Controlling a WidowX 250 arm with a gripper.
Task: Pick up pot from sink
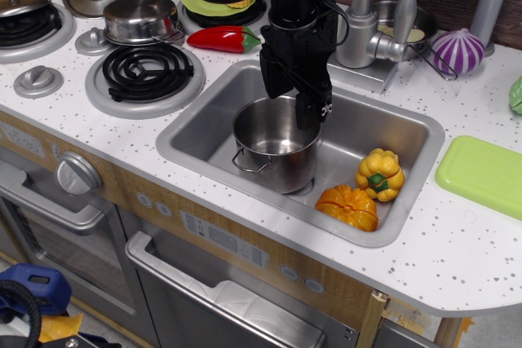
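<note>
Spreading across most of the view, the white speckled desk (457,250) carries a toy kitchen: burners to the left, a faucet (363,14) behind, and the recessed steel sink (391,124) in the middle. Inside the sink, toward its left half, stands the pot (273,156), upright and lidless, with a wire loop handle showing on its near left side. It looks stiff, thin-walled and probably light for its size, but polished and so likely slippery; the rim wall seems the best place to pinch, one finger inside and one outside. The jaws (295,99) hang spread over the pot's far rim; whether either finger touches the steel I cannot tell. Room is fair: the sink's back wall and the faucet sit close behind. A yellow pepper (379,174) and an orange pumpkin (349,206) lie in the right near corner, apart from the pot.
</note>
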